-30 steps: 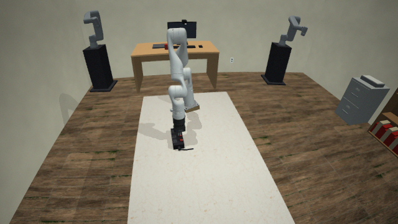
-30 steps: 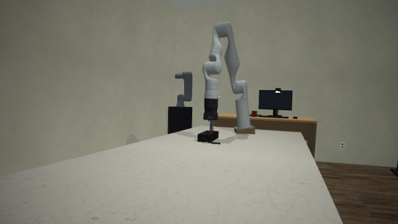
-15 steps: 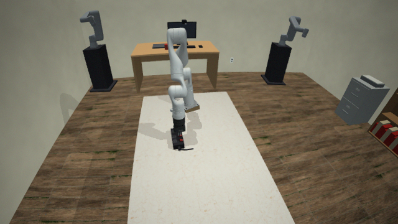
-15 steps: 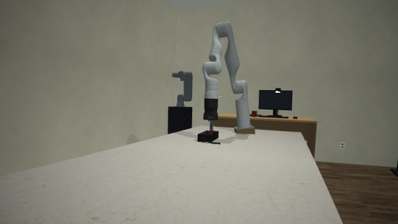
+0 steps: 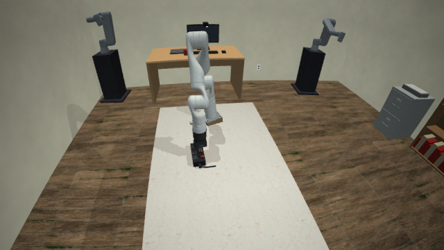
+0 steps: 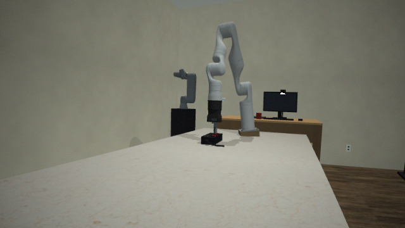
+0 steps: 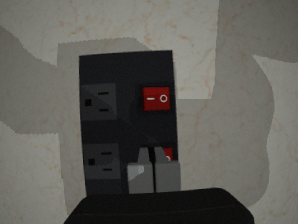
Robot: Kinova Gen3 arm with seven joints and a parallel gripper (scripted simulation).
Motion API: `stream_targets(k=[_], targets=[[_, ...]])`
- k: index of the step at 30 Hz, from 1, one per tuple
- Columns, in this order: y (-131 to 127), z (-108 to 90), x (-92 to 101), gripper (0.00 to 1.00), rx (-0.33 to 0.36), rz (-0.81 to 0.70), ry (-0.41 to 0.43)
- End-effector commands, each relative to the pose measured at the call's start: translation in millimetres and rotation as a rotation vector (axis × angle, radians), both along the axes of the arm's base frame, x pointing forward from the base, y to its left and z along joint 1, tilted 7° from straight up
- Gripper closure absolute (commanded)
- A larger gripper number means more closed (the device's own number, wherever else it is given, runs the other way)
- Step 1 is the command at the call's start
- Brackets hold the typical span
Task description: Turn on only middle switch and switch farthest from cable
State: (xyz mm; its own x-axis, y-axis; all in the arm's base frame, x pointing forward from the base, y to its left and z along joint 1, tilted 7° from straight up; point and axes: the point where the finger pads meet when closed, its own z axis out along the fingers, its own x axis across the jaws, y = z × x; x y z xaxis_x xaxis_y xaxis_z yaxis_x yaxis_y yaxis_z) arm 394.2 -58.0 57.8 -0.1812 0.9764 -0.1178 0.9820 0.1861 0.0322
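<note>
The black power strip (image 5: pixel 198 155) lies flat on the pale table, with its cable (image 5: pixel 208 167) at the end nearest the top camera. It also shows in the exterior view (image 6: pixel 211 139). In the wrist view the strip (image 7: pixel 127 123) has sockets on the left and red rocker switches on the right. One red switch (image 7: pixel 156 99) is in full view. My gripper (image 7: pixel 151 162) is shut and empty, pointing straight down, and its fingertips rest at a second red switch (image 7: pixel 168 155), covering most of it. The rest of the strip is hidden under my wrist.
My arm's base (image 5: pixel 213 119) stands on the table just behind the strip. A wooden desk (image 5: pixel 195 59) with a monitor, two other arms on black pedestals (image 5: pixel 110 74) and a grey cabinet (image 5: pixel 402 111) stand far off on the floor.
</note>
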Motion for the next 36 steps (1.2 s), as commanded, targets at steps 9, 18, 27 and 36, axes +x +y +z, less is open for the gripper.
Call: stream_targets(k=[9,18,27,36], targets=[[0.1,0.6,0.5,1.00,0.000,0.000,-0.002],[-0.1,-0.8,0.6,1.00,0.000,0.000,-0.002],[-0.4,-3.4,0.8,1.00,0.000,0.000,-0.002],[-0.7,-6.7,0.9,1.00,0.000,0.000,-0.002]])
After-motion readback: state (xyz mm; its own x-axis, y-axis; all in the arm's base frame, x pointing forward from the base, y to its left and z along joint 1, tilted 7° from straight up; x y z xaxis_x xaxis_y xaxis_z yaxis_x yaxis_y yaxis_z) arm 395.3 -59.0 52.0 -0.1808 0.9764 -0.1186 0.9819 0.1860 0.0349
